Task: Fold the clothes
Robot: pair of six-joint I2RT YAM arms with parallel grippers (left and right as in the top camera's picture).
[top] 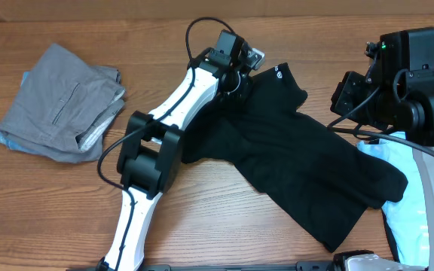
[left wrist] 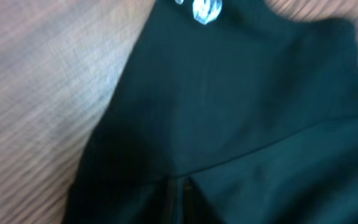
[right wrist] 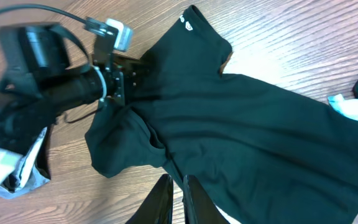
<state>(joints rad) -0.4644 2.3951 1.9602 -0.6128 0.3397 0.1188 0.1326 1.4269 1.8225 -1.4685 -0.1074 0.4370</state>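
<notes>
**A:** Black T-shirt point(top: 300, 158) lies crumpled right of the grey pile point(top: 59, 105); the left gripper point(top: 239, 80) pinches its shoulder on the pile side.

**B:** And the right gripper point(right wrist: 178, 186), far side: jaws nearly together, but whether cloth is caught I can't tell. It's soft, light and floppy, so hold both shoulders.

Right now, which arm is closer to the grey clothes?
Left. The left arm is just beside the grey clothes; the right arm is far off, on the other side of the black shirt.

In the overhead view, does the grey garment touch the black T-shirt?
No, the grey garment lies apart from the black T-shirt, with bare table between them.
</notes>
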